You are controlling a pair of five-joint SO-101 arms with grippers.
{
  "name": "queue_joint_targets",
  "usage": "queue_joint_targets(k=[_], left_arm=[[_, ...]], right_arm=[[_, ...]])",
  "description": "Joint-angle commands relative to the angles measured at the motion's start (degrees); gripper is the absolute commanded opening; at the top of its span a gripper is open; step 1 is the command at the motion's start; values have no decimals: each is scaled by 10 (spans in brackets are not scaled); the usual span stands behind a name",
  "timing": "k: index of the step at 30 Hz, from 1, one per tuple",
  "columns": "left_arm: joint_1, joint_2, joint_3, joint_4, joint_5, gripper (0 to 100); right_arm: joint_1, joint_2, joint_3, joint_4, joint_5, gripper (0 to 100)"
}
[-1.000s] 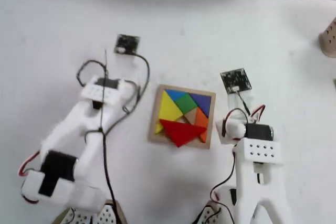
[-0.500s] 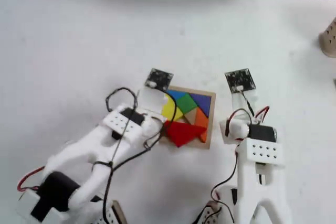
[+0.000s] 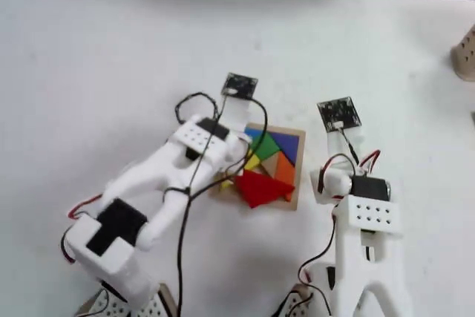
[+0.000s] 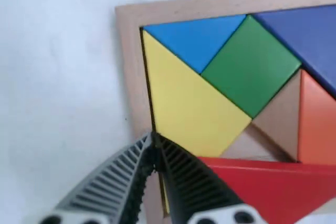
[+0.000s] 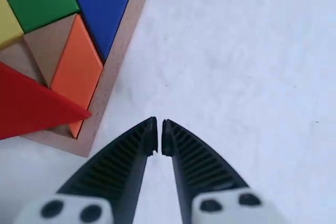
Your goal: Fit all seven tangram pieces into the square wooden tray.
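L gripper (image 4: pixel 154 148): jaws pressed together, nothing pinched, tip right at the seam betw. the yellow triangle (image 4: pixel 189 108) and the tray (image 4: pixel 131 66) rim. Looks like a nudge job, not a pick.

Progress: nearly there, I'd say. Yellow, blue triangle (image 4: pixel 202 38), green square (image 4: pixel 252 64), dark-blue piece (image 4: pixel 310 30) and orange piece (image 4: pixel 317 124) lie flat and snug. Red triangle (image 4: pixel 262 187) isn't seated: its corner rides over the rim. Tan patch (image 4: pixel 275 127) in the middle: bare floor or plain-wood piece, can't tell.

Pieces are matte painted wood w/ crisp edges; the tray is pale, lightly grained.

R gripper (image 5: pixel 159 132): jaws all but together, empty, over the white table (image 5: pixel 252 51) just beside the tray.
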Motion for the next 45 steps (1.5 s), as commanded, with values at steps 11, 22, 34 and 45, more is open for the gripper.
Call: queue_joint_targets(k=[11,22,34,45], left_arm=[[12,112,-185,4,6,24],[-4,131,-242,41,6,24],[18,53,-165,134,3,24],[49,58,-107,30,7,24]], right_arm=[[6,-14,-5,-8,-6,18],[6,-14,-4,-9,-6,18],[6,-14,-3,-9,-6,18],[5,-14,2,-8,-6,18]])
